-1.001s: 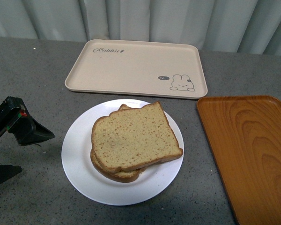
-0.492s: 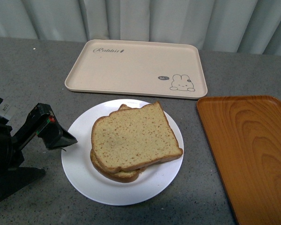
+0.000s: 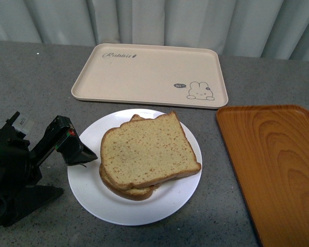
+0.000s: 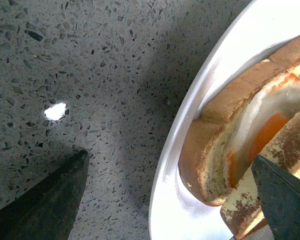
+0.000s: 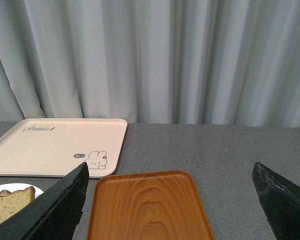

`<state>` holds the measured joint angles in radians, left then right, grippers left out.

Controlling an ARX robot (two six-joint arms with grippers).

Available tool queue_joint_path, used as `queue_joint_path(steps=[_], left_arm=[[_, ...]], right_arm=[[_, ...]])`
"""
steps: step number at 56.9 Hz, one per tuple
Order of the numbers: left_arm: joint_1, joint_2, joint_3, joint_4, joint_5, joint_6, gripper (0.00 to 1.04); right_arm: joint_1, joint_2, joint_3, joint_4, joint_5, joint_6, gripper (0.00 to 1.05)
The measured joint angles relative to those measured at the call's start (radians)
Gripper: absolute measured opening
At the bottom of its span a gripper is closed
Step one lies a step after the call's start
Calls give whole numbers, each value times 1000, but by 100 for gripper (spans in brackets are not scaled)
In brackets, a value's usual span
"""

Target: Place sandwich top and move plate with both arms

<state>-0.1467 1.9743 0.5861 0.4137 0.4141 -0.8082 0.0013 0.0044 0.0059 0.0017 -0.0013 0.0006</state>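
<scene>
The sandwich top, a squarish speckled slice, lies on a rounder slice on the white plate at the middle of the table. My left gripper is open, low at the plate's left rim. In the left wrist view that gripper straddles the plate's rim: one finger is over the table, the other by the stacked bread, where fried egg shows between the slices. My right gripper is open above the orange tray, holding nothing; it is out of the front view.
A beige rabbit-print tray lies behind the plate. The orange wood-grain tray lies to the plate's right, reaching the table's front. A grey curtain hangs behind the table.
My left arm has moved right, from the table's left edge up to the plate's left rim. The sandwich and plate have not moved.
</scene>
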Motion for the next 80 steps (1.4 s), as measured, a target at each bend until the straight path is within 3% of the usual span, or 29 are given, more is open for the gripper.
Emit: queue_joint_path(steps=[3,8,29,34,50,69,80], left_arm=[[0,7,6,1,7,-6,92],[1,29,12,7,18,-18,72],[-13,62,18,63,66,-68,19],[-13,66,18,87,121,-68,4],[-12,72,-25,234,165,-127,4],[-10,57,-144,711,368,-392,4],[-3,54,-81,756,319,-510,4]], right_arm=[[0,0,0,0,0,0,96],[0,0,0,0,0,0,96],[0,0,0,0,0,0,96],[0,0,0,0,0,0,96],[0,0,0,0,0,0,96],[0,0,0,0,0,0,96],[0,0,0,0,0,0,96]])
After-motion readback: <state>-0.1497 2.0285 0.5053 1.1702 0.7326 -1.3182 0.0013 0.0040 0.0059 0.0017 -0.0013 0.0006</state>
